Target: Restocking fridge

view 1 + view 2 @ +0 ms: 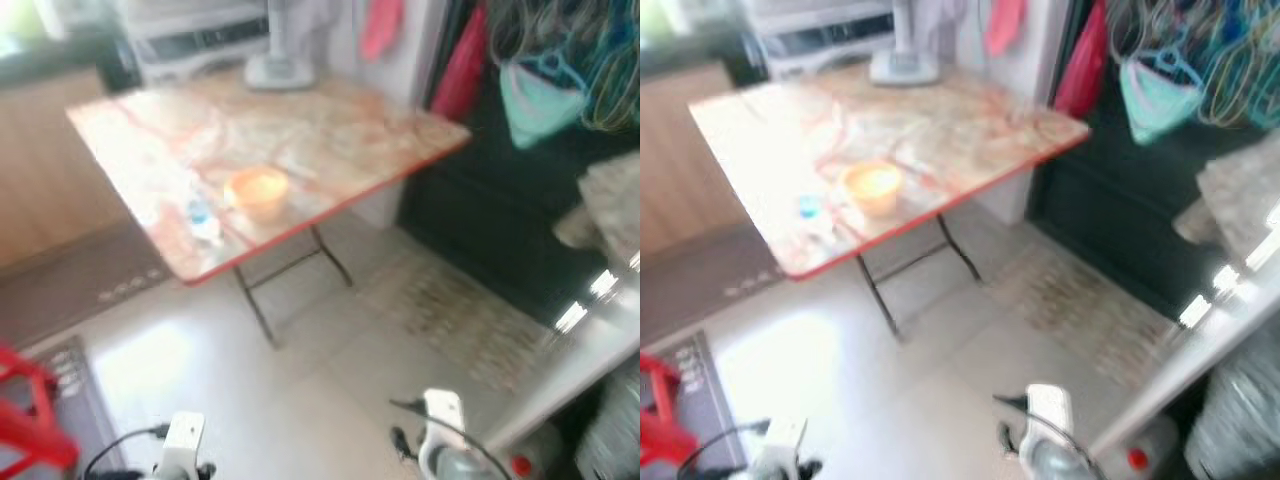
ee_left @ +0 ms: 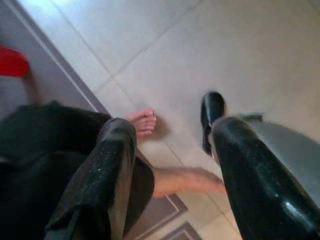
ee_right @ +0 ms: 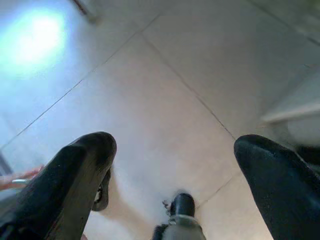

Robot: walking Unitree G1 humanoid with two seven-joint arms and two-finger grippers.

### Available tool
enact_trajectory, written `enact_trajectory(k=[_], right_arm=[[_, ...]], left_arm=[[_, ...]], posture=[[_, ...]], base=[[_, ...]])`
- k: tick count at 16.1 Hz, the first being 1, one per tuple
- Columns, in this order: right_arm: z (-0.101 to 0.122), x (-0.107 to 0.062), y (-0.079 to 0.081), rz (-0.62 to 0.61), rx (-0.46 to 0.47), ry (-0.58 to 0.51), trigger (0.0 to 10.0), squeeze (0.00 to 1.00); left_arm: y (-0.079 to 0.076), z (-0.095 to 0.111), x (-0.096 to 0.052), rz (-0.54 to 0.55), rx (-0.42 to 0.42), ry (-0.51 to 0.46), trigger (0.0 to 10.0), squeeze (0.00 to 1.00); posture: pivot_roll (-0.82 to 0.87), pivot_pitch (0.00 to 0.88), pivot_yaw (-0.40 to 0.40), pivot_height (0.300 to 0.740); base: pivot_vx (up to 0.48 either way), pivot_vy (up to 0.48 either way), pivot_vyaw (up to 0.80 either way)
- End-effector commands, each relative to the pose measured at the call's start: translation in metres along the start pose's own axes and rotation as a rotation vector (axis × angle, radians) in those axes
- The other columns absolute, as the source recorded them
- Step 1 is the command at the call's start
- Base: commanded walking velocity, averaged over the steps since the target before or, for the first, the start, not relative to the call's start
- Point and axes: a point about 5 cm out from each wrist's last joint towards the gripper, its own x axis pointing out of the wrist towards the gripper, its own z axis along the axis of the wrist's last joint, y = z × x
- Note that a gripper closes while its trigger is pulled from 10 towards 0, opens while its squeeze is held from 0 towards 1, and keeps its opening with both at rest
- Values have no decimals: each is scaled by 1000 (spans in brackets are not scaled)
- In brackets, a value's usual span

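Both arms were moving, left end effector (image 2: 170,165) and right end effector (image 3: 175,170) spread, empty, over the floor tiles. The orange bowl (image 1: 257,190) and small bottle (image 1: 203,219) waited on the folding table (image 1: 330,130), likely stock for the fridge.

A folding table (image 1: 300,130) with a marbled top and a red edge stands on a pale tiled floor (image 1: 300,400). On it, near the front edge, sits an orange bowl (image 1: 257,190); just beside that lies a small clear bottle (image 1: 203,220) with a blue label, too blurred to tell more. At the far edge stands a white fan base (image 1: 279,68). On the floor lie a patterned mat (image 1: 470,320) beside the table's black legs and a dark mat (image 1: 75,400) at the robot's left.
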Motion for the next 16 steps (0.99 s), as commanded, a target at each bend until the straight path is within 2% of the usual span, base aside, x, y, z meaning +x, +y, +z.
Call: enact_trajectory(k=[1,10,16], right_arm=[[-4,-1,-8,-28,16,21,10000,0],[-4,-1,-8,-31,36,18,10000,0],[-2,-1,-9,-40,38,19,10000,0]], left_arm=[[-2,-1,0,-2,8,3,10000,0],[-3,0,0,12,-31,-10,10000,0],[-3,1,0,12,-38,-12,10000,0]], posture=[[44,0,-1,740],[48,0,-7,740],[56,0,-14,740]], base=[[0,0,0],[0,0,0],[303,0,0]])
